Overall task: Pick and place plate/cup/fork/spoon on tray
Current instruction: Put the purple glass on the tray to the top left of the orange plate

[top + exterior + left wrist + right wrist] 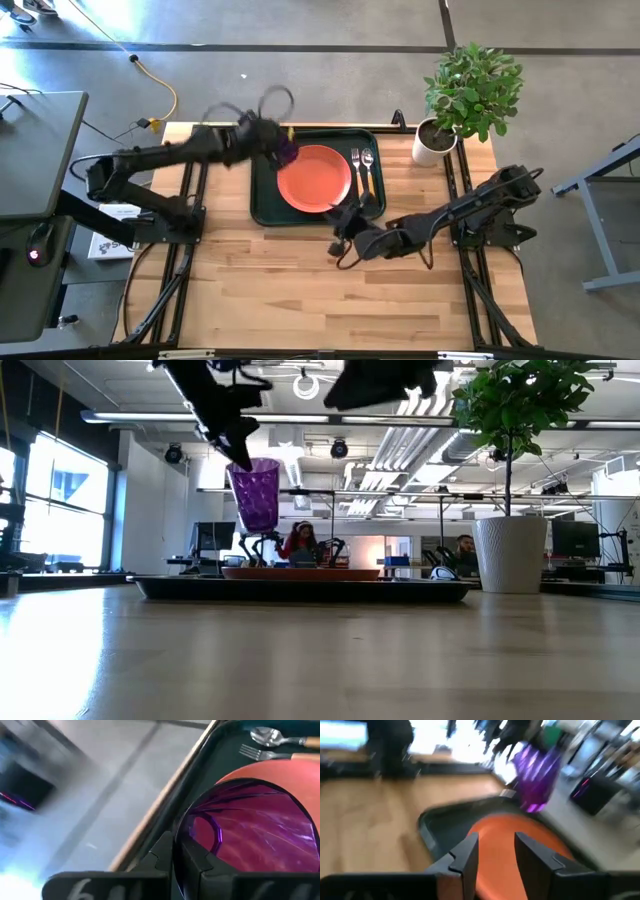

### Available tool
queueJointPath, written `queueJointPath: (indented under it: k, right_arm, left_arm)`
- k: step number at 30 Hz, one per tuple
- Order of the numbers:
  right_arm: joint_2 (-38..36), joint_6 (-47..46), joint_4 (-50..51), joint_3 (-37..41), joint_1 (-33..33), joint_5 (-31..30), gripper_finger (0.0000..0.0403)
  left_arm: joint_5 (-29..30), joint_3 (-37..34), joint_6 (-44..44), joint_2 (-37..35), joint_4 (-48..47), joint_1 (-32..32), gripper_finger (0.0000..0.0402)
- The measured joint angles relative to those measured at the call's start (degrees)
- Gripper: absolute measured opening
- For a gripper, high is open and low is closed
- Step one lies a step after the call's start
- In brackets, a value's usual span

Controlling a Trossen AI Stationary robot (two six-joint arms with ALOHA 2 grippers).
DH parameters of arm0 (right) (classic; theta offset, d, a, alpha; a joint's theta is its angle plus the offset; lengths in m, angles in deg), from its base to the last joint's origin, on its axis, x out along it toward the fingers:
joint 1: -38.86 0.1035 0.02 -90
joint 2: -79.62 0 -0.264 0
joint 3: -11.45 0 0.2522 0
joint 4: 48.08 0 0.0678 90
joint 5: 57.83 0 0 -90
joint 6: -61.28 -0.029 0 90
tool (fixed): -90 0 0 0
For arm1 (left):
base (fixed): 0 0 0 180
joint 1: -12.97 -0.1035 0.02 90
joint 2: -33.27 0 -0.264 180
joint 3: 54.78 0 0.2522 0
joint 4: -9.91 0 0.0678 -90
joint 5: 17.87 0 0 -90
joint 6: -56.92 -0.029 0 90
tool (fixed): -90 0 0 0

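The dark green tray (pixel 262 200) lies at the table's far middle. On it lie the orange-red plate (pixel 314 178) and, to the plate's right, the fork (pixel 357 168) and spoon (pixel 368 168), side by side. My left gripper (pixel 272 145) is shut on the purple cup (pixel 286 150), which hangs above the tray's far left part (pixel 257 495). My right gripper (pixel 342 212) is open and empty above the plate's near right edge; in the right wrist view its fingers (pixel 495 855) frame the plate (pixel 520 840). My left gripper holds the cup by its rim wall (pixel 181 837), one finger (pixel 202 865) inside the cup and the other outside. The fingers come from above and from the table's left. The cup hangs below them, nearly upright, mouth up, lifted clear of the tray (pixel 300 588).
A white pot with a green plant (pixel 437 140) stands at the table's far right corner, right of the tray. Bare wooden table top (pixel 300 290) spreads over the near half. People sit in the room beyond the table.
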Motion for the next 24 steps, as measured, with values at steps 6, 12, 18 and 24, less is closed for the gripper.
queueJointPath:
  k: [6,12,18,24]
  right_arm:
    - [0.0,-13.7,12.8,0.0,0.3,7.5,0.0124]
    - [0.0,-18.6,18.4,0.0,0.2,7.6,0.0124]
    - [0.0,-19.0,19.0,0.0,0.2,7.6,0.0124]
    - [0.0,-18.9,19.0,0.0,0.2,7.6,0.0124]
  left_arm:
    - [-14.6,1.3,3.3,3.2,-2.6,-17.3,0.0003]
    - [-24.0,1.3,4.1,8.8,-2.6,-26.7,0.0004]
    - [-29.6,1.3,4.1,14.2,-3.0,-30.7,0.0004]
    - [-32.0,2.7,3.9,16.5,-7.2,-33.1,0.0006]
